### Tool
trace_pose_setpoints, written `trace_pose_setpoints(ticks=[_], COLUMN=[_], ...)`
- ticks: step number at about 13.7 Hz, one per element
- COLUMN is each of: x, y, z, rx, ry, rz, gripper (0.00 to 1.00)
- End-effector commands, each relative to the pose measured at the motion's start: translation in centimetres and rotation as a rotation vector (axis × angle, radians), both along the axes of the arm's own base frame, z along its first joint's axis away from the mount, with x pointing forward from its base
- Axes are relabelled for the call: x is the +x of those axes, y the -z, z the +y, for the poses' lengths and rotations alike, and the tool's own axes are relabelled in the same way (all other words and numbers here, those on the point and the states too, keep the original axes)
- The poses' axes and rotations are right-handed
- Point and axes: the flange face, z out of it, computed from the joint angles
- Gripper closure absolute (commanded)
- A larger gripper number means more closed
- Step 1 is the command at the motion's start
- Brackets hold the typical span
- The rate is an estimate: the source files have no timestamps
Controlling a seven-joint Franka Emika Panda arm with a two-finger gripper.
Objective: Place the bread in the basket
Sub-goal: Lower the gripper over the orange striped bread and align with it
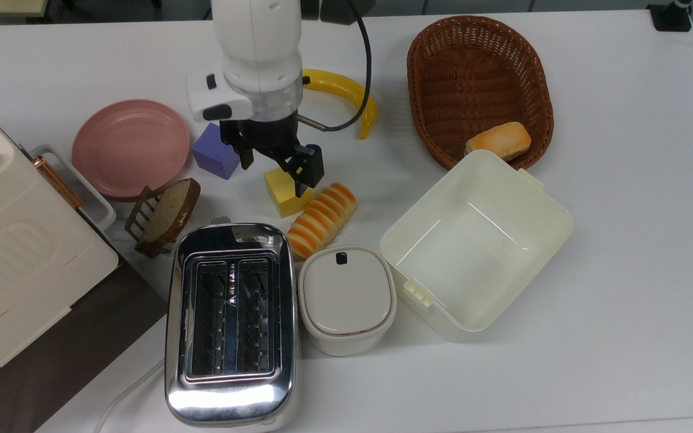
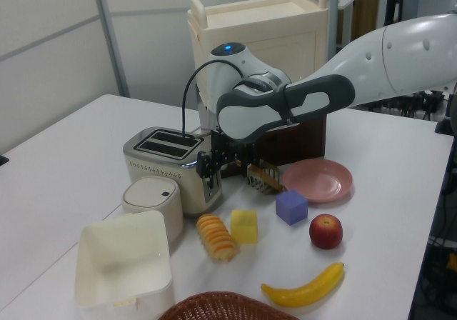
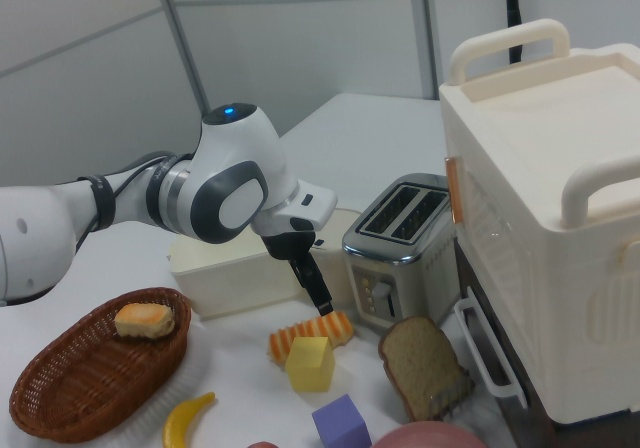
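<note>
The bread point(image 1: 321, 219), a ridged loaf with orange and cream stripes, lies on the white table between a yellow cube point(image 1: 286, 192) and a lidded cream pot point(image 1: 346, 297). The left view has the bread point(image 2: 216, 236) in front of the toaster, and it is also in the right view point(image 3: 310, 335). My gripper point(image 1: 274, 167) hangs open over the yellow cube, just off the bread's far end, with nothing between its fingers. It shows above the table in the left view point(image 2: 216, 168) and the right view point(image 3: 318, 298). The oval brown wicker basket point(image 1: 479, 72) stands at the top view's upper right.
A golden bun point(image 1: 498, 140) rests in the basket. A cream box point(image 1: 476, 240) stands right of the bread, a toaster point(image 1: 229, 319) to its left. A purple cube point(image 1: 214, 150), pink plate point(image 1: 131, 147), banana point(image 1: 346, 96), apple point(image 2: 325, 231) and racked toast slice point(image 1: 163, 216) lie around.
</note>
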Motion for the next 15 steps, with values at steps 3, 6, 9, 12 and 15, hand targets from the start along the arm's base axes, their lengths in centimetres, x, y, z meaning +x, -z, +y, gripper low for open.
trace_pose_setpoints(ticks=[3,6,9,12,15], x=[1.1,1.4,2.5,3.2,3.4], y=[2.9,3.1,3.1,4.2,5.4], z=[1.6,2.2,2.2,2.2,2.6], rx=[-0.035,-0.035,-0.036,-0.049,-0.065], ry=[-0.015,-0.024,-0.019,-0.017,-0.033], rz=[0.020,-0.004,-0.029,-0.029,-0.019], gripper=[0.00,0.00,0.00,0.00,0.00])
